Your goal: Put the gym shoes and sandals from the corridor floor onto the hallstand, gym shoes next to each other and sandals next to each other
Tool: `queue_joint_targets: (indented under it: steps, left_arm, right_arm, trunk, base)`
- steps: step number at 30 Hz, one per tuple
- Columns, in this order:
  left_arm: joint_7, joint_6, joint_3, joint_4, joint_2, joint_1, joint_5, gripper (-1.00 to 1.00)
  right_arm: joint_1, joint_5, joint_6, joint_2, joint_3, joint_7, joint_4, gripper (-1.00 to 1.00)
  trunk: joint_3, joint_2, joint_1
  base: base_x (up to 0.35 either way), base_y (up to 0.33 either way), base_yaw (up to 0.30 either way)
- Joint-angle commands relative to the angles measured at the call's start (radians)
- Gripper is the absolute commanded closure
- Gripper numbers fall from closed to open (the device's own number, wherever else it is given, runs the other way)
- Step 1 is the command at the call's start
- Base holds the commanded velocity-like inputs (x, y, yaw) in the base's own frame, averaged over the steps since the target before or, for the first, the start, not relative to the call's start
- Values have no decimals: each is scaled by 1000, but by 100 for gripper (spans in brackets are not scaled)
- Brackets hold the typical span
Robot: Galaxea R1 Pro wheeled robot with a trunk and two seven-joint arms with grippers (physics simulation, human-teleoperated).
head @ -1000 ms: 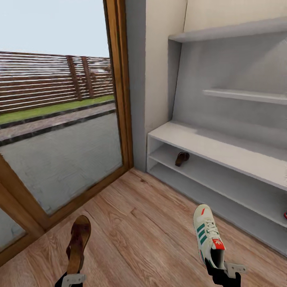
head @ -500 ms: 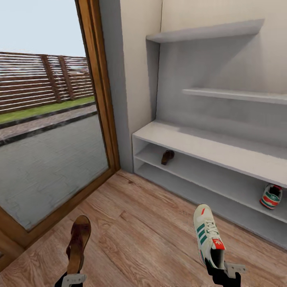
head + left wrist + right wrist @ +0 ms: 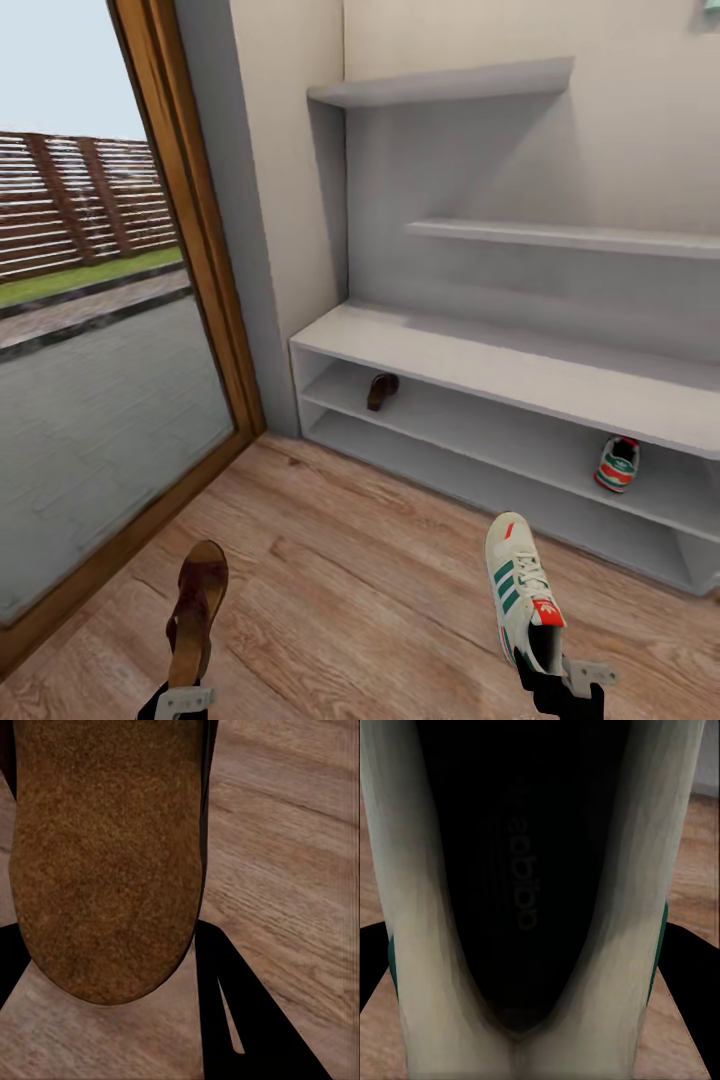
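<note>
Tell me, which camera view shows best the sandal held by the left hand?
The head view: the sandal appears whole above the left hand. The left wrist view shows just part of its brown sole close up. The right wrist view gives the gym shoe instead.

Head high; wrists close (floor [image 3: 380,570] shared)

Cream sneaker [image 3: 524,598] with green stripes and a red-orange tongue patch, held by the heel above the wood floor [image 3: 380,600], toe pointing toward the rack. Brown sandal [image 3: 196,610] likewise held by its heel, toe forward. Second sandal [image 3: 381,391] on the upper shelf of the pale grey rack [image 3: 480,360], near its left end. Second sneaker [image 3: 617,464] on that same shelf toward the right end, heel outward.
</note>
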Motion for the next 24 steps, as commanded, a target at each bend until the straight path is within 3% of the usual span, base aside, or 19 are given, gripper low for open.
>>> queue_joint_targets:
  steps: [1, 24]
  left_arm:
    - [-8, -3, 9, 0, 0, 0, -8, 100]
    - [-8, -4, 10, 0, 0, 0, -7, 100]
  right_arm:
    - [-1, 4, -3, 1, -9, 8, 1, 100]
    - [-1, 4, -3, 1, -9, 8, 1, 100]
  trunk:
    - [-1, 0, 0]
    - [-1, 0, 0]
  base:
    - [0, 0, -267]
    - [0, 22, -267]
